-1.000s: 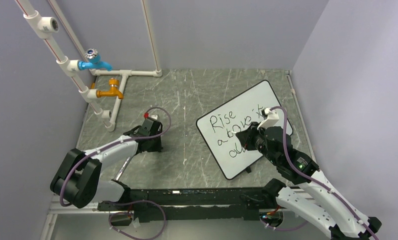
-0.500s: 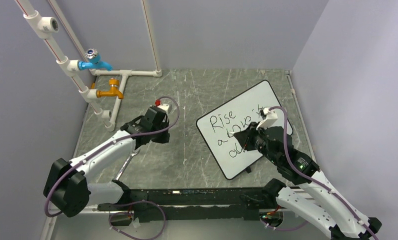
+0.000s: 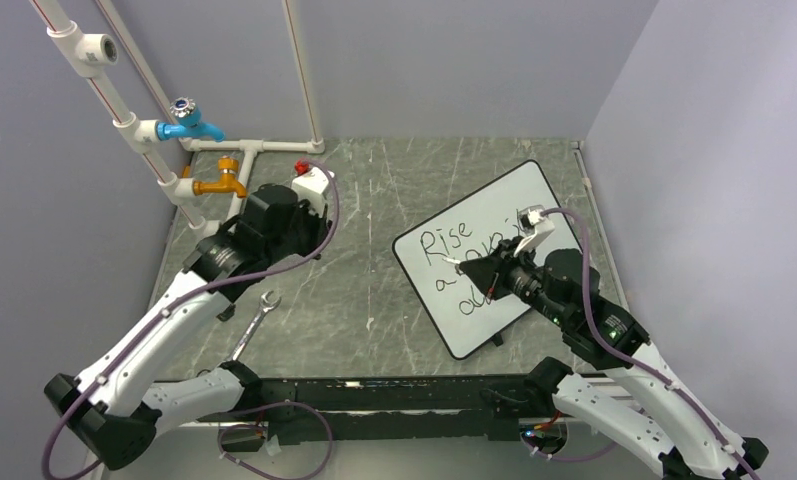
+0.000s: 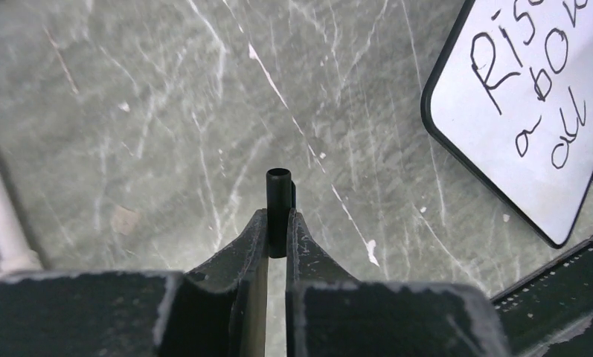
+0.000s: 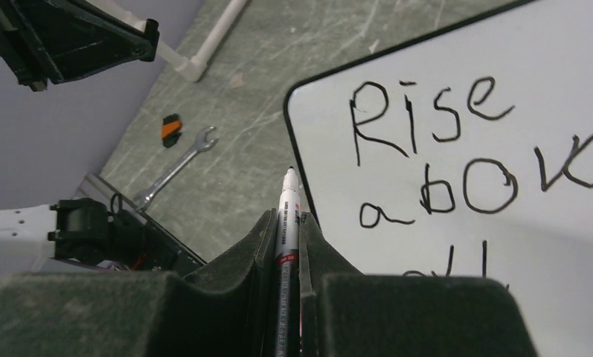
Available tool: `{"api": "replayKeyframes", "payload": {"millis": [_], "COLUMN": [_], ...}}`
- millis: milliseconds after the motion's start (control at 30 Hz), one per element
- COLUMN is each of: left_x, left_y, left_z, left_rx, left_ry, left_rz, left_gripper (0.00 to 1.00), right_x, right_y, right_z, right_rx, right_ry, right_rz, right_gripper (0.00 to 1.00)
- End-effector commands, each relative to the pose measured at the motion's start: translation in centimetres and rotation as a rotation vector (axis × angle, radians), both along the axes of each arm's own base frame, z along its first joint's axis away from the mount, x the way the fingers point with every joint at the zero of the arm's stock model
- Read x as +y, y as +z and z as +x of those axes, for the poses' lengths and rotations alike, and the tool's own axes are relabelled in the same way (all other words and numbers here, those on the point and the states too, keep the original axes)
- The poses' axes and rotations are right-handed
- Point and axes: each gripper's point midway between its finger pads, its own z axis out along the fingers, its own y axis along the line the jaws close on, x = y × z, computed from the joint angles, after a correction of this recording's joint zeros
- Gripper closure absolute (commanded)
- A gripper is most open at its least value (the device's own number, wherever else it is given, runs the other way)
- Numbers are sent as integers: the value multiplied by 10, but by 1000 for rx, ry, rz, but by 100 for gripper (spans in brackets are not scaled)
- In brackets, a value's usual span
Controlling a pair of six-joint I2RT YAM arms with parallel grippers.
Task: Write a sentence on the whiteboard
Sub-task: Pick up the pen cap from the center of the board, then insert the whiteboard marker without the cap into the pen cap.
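Around your work, a wrench (image 5: 175, 168) lies on the grey table (image 3: 374, 200) to the left of and beyond your right fingers, with a small orange-and-black piece (image 5: 172, 129) just past it. The white pipe frame (image 3: 154, 160) with a blue tap (image 3: 189, 125) and an orange tap (image 3: 221, 184) stands on the far left, close beside your left arm. Your left gripper (image 4: 278, 223) is clamped on a short black cap (image 4: 279, 190) that stands up between the fingertips, over bare table. Your right gripper (image 5: 287, 223) is closed on a white marker (image 5: 289, 195), tip pointing forward. The tip lines up with the near-left rim of the whiteboard (image 5: 457, 44); contact cannot be confirmed. The board lies skewed on the table ahead and to the right of your right fingers, well apart from the left ones. The sentence (image 5: 427, 149) runs in three slanted black lines, "Rise", "above", "all"; your right arm hides part of it from above.
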Motion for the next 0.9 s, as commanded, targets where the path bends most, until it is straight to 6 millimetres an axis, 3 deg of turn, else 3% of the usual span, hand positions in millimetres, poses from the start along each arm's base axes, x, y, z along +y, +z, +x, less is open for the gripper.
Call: {"api": "replayKeyframes", "payload": {"millis": [0, 100, 267, 367, 500, 700, 867], "left_x": [3, -1, -16, -27, -36, -58, -69], "left_y": [34, 56, 70, 61, 32, 32, 36], "left_z": [10, 12, 18, 24, 31, 5, -18], "left_rx": [-213, -347, -540, -573, -553, -601, -629], "left_ry": [-57, -110, -208, -262, -294, -497, -628], "left_rz": [22, -2, -9, 8, 21, -37, -78], "left_gripper": [100, 100, 98, 100, 100, 100, 100], "right_x": [11, 13, 20, 27, 41, 72, 88], "right_y": [52, 66, 84, 91, 88, 86, 94], "right_z": [-5, -8, -12, -17, -21, -24, -13], "right_rx": [-101, -105, -115, -123, -119, -99, -114], "right_ry": [73, 89, 138, 192, 279, 441, 477], "right_rz": [88, 96, 101, 102, 100, 112, 106], "right_gripper": [100, 100, 100, 100, 100, 100, 100]}}
